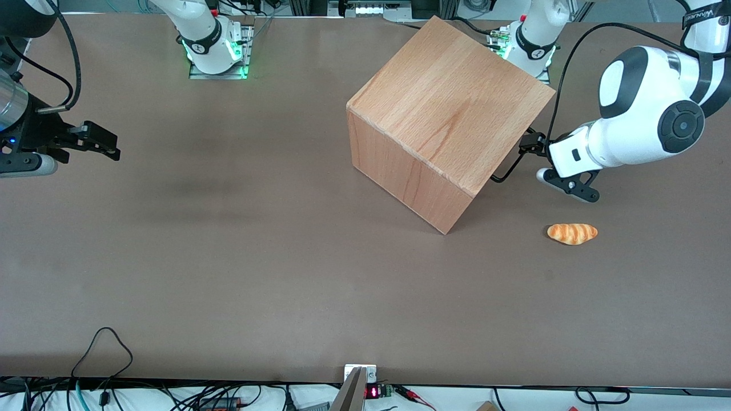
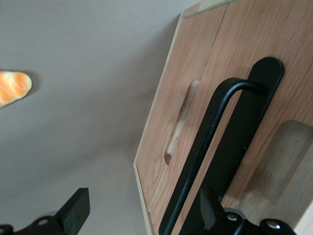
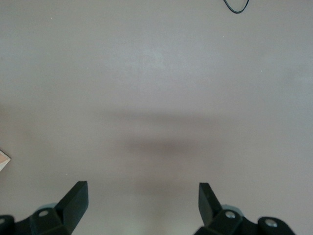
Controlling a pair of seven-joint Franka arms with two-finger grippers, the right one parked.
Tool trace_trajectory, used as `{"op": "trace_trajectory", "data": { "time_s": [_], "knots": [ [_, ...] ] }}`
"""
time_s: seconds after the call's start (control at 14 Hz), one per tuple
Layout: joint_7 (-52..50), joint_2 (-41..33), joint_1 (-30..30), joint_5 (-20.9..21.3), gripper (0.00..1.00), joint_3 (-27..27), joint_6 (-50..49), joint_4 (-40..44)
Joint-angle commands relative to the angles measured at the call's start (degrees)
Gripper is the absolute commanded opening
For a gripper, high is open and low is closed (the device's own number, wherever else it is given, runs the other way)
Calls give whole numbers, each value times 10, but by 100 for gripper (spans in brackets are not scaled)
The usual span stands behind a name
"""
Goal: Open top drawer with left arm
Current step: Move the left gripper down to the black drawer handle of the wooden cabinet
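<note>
While our left arm point(image 1: 639, 123) holds its claw point(image 2: 142, 208) spread just in front of the cabinet point(image 1: 445, 114), one finger beside the top drawer's point(image 2: 234, 98) black handle point(image 2: 215, 147), we judge it is lining up to grip and pull.

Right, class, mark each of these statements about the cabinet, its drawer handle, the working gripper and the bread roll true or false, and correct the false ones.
1. The gripper is open. True.
2. The gripper is at the cabinet face that holds the black handle. True.
3. The bread roll lies on top of the cabinet. False: it lies on the table, nearer the front camera than the gripper.
4. The fingers are closed on the handle. False: they stand apart, and the handle is not clamped.
5. The top drawer is pulled far out. False: its front sits about flush with the cabinet.
</note>
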Motion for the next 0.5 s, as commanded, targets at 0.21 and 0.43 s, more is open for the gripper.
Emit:
{"op": "trace_trajectory", "data": {
  "time_s": [0.21,0.43],
  "knots": [
    [53,-7,0,-27,100,1,27,-27],
    [78,-3,1,-35,100,1,44,-36]
  ]
}}
